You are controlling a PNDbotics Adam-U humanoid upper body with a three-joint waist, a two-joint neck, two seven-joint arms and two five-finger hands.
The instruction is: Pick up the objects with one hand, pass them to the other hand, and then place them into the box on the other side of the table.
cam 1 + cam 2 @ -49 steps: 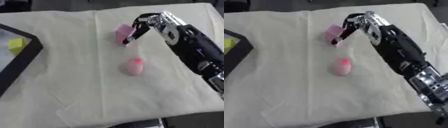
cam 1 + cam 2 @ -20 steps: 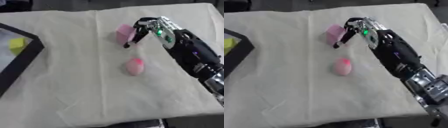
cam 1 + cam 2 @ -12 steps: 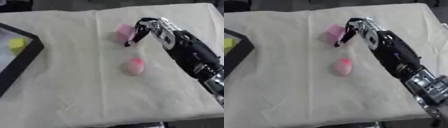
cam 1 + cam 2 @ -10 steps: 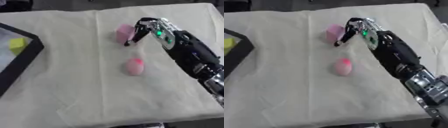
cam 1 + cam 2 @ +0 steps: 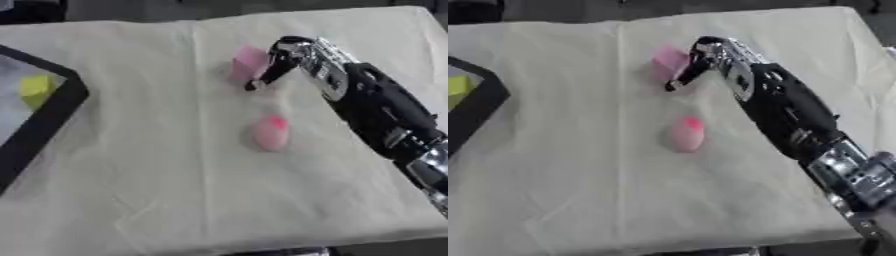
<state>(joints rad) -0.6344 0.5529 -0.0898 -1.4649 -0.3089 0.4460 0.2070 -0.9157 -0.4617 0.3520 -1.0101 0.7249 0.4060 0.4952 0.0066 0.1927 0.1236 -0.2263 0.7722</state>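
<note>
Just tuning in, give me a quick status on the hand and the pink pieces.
Right hand at pink block, fingers down beside it, not gripping. Pink egg-shaped piece loose on cloth. Left hand not in view. Nothing in the way.

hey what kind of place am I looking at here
Probably a robot test bench or lab rather than a home: a table under a plain cream cloth, a black-rimmed box at its left edge, two small pink objects laid out, and the robot's right hand reaching to the farther pink block.
</note>
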